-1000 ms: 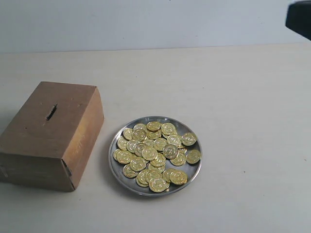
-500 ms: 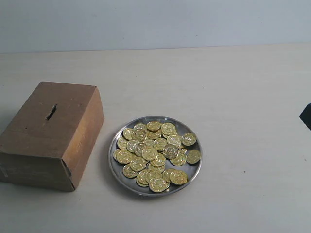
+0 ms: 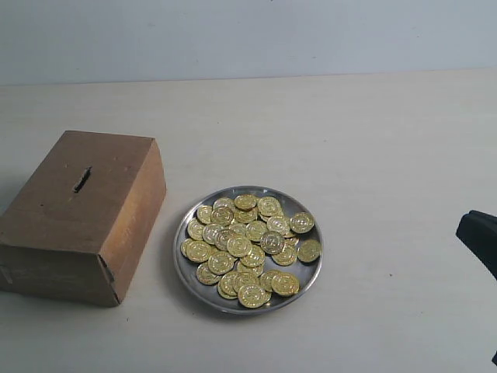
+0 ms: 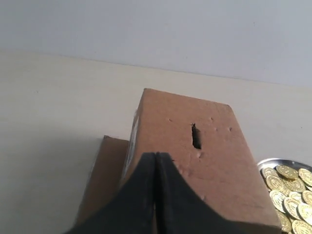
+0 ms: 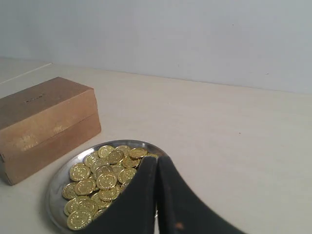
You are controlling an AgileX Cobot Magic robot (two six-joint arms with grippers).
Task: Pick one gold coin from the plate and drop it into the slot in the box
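A round silver plate point(image 3: 186, 268) heaped with several gold coins point(image 3: 238, 245) sits in the middle of the table. To its left stands the brown cardboard box point(image 3: 78, 214), with the dark slot point(image 3: 81, 179) in its top. My right gripper point(image 5: 156, 158) is shut and empty, held well to the right of the plate; only a dark corner of that arm point(image 3: 481, 237) shows at the exterior view's right edge. My left gripper point(image 4: 155, 155) is shut and empty, in front of the box point(image 4: 214, 161) and short of the slot point(image 4: 196, 136).
The light table point(image 3: 373, 140) runs back to a pale wall point(image 3: 248, 35). A loose cardboard flap point(image 4: 100, 175) lies beside the box in the left wrist view.
The dark arm part at the right edge of the exterior view has come down from the top corner to the lower right. Box, plate and coins have not moved.
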